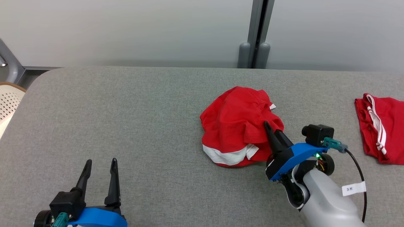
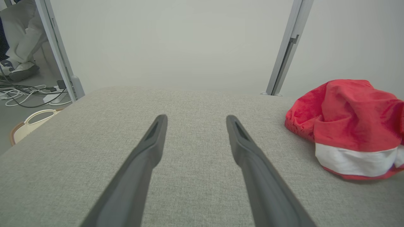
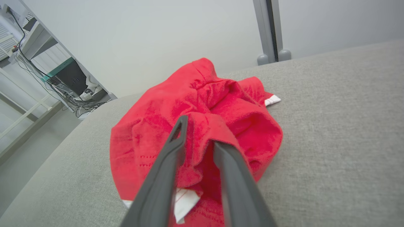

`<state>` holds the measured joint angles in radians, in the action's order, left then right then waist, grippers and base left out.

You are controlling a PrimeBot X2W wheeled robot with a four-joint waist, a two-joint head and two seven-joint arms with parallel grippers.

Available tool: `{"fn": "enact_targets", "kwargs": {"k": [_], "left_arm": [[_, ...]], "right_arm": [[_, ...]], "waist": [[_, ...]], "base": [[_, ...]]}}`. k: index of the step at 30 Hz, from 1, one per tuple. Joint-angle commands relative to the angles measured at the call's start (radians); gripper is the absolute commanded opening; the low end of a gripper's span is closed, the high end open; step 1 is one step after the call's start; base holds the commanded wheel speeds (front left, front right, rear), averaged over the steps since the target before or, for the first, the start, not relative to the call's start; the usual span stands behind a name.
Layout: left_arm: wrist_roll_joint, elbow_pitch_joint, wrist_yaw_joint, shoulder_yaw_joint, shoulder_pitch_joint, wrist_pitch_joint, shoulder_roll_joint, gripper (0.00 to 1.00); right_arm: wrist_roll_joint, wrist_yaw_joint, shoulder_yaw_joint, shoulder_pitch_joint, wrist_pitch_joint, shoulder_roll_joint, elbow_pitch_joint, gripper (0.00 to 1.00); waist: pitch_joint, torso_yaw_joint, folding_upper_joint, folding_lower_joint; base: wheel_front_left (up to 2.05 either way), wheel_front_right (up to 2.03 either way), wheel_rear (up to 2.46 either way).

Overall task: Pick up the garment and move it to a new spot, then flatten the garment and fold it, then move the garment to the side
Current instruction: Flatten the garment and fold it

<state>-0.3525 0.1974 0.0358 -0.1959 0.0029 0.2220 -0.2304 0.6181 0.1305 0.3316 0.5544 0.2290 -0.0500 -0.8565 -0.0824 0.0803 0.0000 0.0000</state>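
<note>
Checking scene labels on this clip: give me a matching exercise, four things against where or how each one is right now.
Things:
1. left gripper
2. right gripper
3. crumpled garment
4. second red garment

States:
A. lying far right on the table
B. open, nothing between its fingers
C. bunched up mid-table, white band showing
D. closed on a fold of red cloth

Pairs: 1-B, 2-D, 3-C, 4-A
</note>
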Motion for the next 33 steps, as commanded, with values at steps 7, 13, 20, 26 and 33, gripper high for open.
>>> {"fn": "enact_targets", "kwargs": {"k": [7, 13, 20, 26, 33], "left_arm": [[-0.009, -0.012, 0.012, 0.005, -0.004, 0.008, -0.007, 1.0], [-0.013, -0.025, 0.016, 0.008, -0.013, 0.012, -0.009, 1.0], [-0.015, -0.033, 0.019, 0.005, -0.028, 0.016, -0.011, 1.0], [-0.015, -0.039, 0.024, 0.0, -0.029, 0.018, -0.011, 1.0], [-0.019, -0.041, 0.032, 0.003, -0.009, 0.022, -0.012, 1.0]], "right_arm": [[-0.172, 0.001, -0.014, 0.089, 0.031, -0.001, 0.035, 0.0], [-0.225, 0.001, 0.104, 0.201, -0.03, -0.001, 0.161, 0.0], [-0.167, 0.001, 0.237, 0.371, -0.097, -0.001, 0.293, 0.0], [-0.086, 0.0, 0.22, 0.43, -0.093, -0.001, 0.367, 0.0], [-0.124, 0.0, 0.12, 0.277, -0.191, -0.037, 0.342, 0.0]], "waist": [[0.001, 0.003, 0.0, 0.0], [0.0, 0.008, 0.0, 0.0], [-0.006, 0.021, 0.0, 0.0], [-0.007, 0.03, 0.0, 0.0], [-0.007, 0.02, 0.0, 0.0]], "base": [[0.0, 0.0, 0.0], [0.0, 0.0, 0.0], [0.0, 0.0, 0.0], [0.0, 0.0, 0.0], [0.0, 0.0, 0.0]]}}
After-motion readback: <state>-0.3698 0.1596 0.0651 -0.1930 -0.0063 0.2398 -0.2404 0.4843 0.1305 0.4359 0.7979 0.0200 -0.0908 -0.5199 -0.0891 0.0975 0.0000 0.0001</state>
